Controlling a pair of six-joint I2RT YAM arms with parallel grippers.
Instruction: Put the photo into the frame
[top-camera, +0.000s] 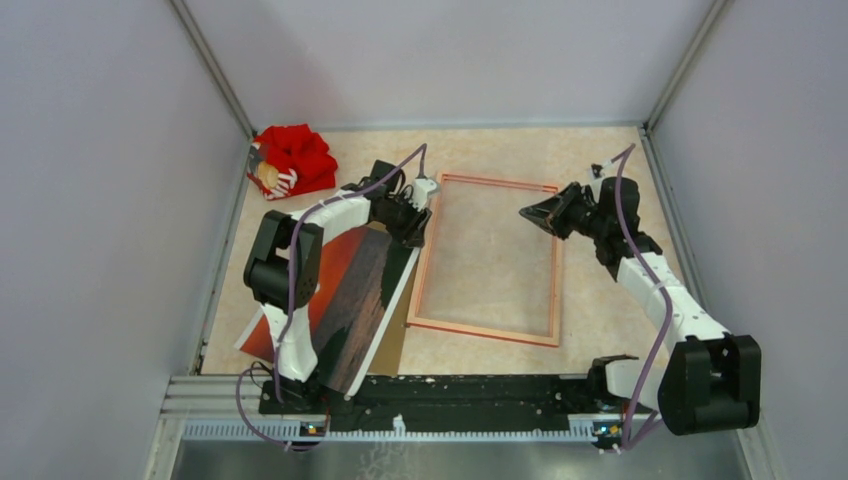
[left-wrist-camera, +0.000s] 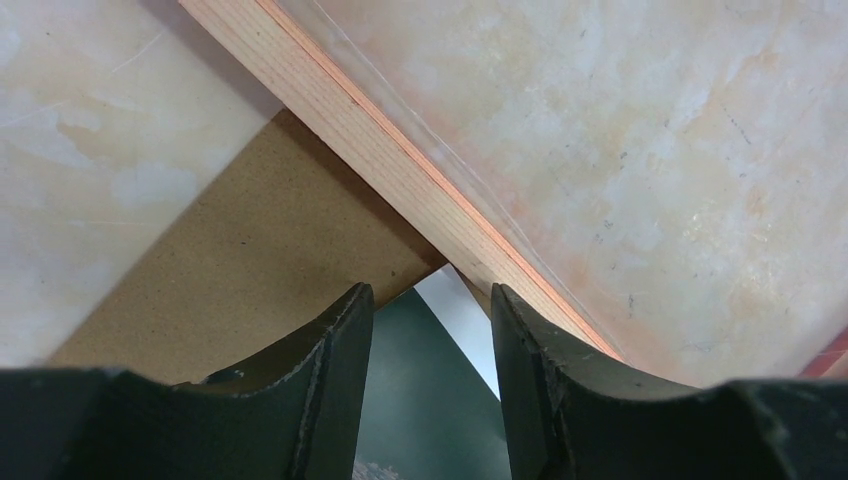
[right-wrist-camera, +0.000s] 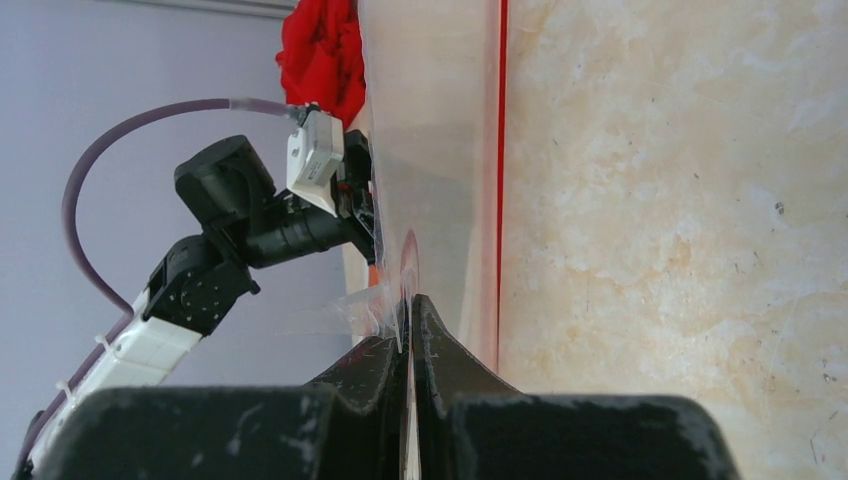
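The photo (top-camera: 355, 290), a red-orange print with dark bands, lies at the left on a brown backing panel (top-camera: 395, 345). The frame (top-camera: 553, 290) lies flat at the table's centre, its pale wood side up in the left wrist view (left-wrist-camera: 400, 160). My left gripper (top-camera: 415, 222) hovers open over the photo's far right corner (left-wrist-camera: 430, 400), beside the frame's left rail, its jaws (left-wrist-camera: 430, 295) apart with nothing pinched. Over the frame's far right part, my right gripper (top-camera: 527, 213) is shut (right-wrist-camera: 410, 305) on the edge of a thin clear sheet (right-wrist-camera: 430, 150).
A crumpled red cloth item (top-camera: 293, 160) sits in the far left corner. Grey walls close the table on three sides. The brown backing panel (left-wrist-camera: 260, 260) runs under the frame's left rail. The left arm (right-wrist-camera: 230, 240) shows in the right wrist view.
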